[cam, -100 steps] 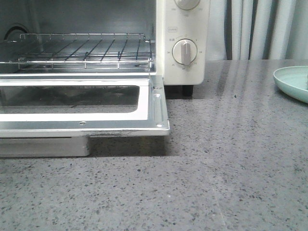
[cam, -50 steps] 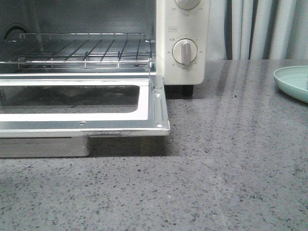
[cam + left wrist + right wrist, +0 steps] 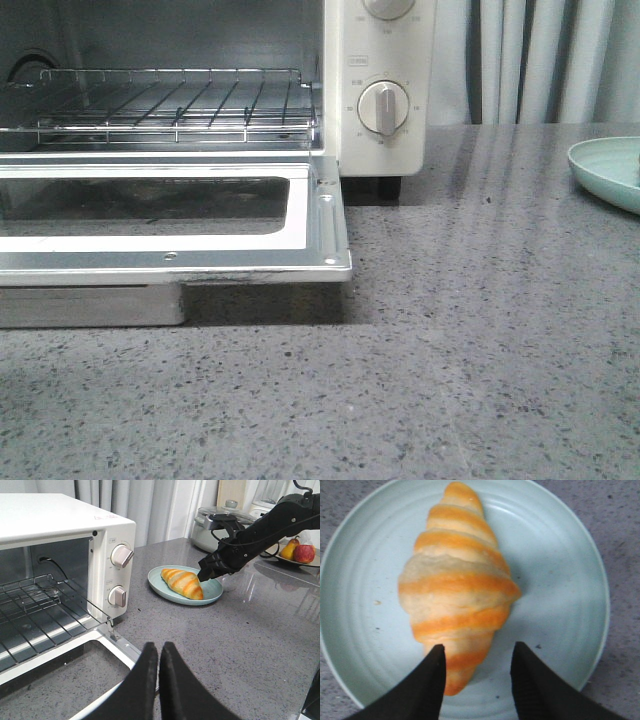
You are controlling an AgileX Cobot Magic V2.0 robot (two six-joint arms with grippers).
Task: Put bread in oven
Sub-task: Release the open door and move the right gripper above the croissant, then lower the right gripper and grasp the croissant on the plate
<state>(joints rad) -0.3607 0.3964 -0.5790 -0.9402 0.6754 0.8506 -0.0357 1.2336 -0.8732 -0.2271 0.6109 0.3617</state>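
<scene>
The front view looks low and close at the oven (image 3: 380,90). The left wrist view shares it from farther off; the right wrist view looks straight down on the plate (image 3: 560,580).

A speckled grey stone countertop (image 3: 480,350) is filling the lower frame. Pale pleated curtains (image 3: 540,60) are hanging at the upper right, their streaks reflecting on the counter.

Both hands are showing matte black, tapered wedge fingers (image 3: 432,680); the right arm (image 3: 260,527) is wearing black, cable-draped casing.
</scene>
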